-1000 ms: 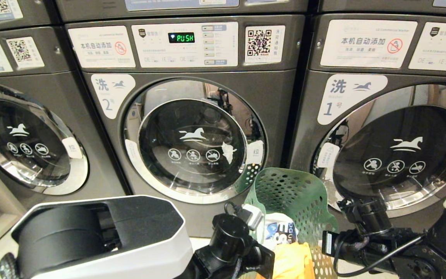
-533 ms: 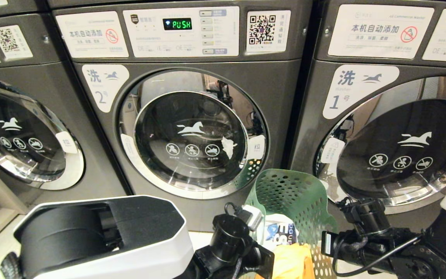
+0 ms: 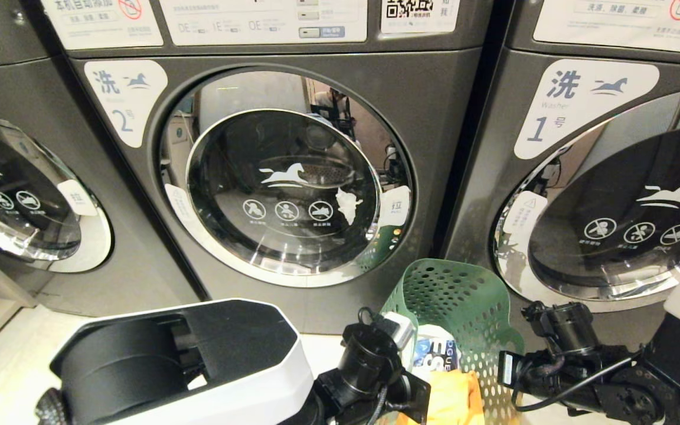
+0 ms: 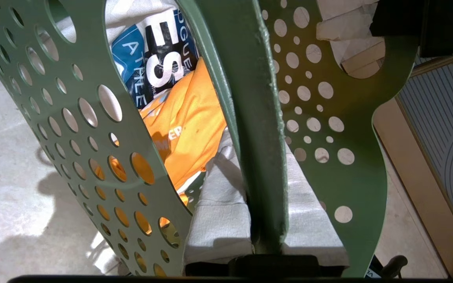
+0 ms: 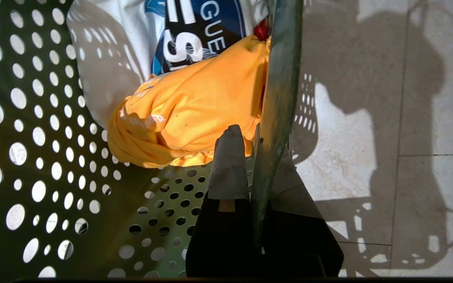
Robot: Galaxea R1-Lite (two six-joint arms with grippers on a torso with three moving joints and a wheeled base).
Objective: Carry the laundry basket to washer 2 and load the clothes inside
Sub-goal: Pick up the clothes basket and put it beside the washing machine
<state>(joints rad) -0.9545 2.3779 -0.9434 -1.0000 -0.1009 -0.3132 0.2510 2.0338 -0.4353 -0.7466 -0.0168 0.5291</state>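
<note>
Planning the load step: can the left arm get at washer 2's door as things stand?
Probably not yet. The left gripper is shut on the laundry basket rim, as is the right gripper; washer 2, door closed, stands beyond it.

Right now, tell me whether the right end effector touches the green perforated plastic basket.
Touching: the right wrist view shows the right end effector clamped on the basket's rim.

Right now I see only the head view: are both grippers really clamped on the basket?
Observer: Yes. The right gripper is shut on the laundry basket wall, one finger inside, one outside.
Operator: And the left?
Observer: The left gripper pinches the rim edge too, padded fingers either side.
Operator: What is under the printed shirt?
Observer: An orange garment, bunched against the wall beside the right gripper.
</note>
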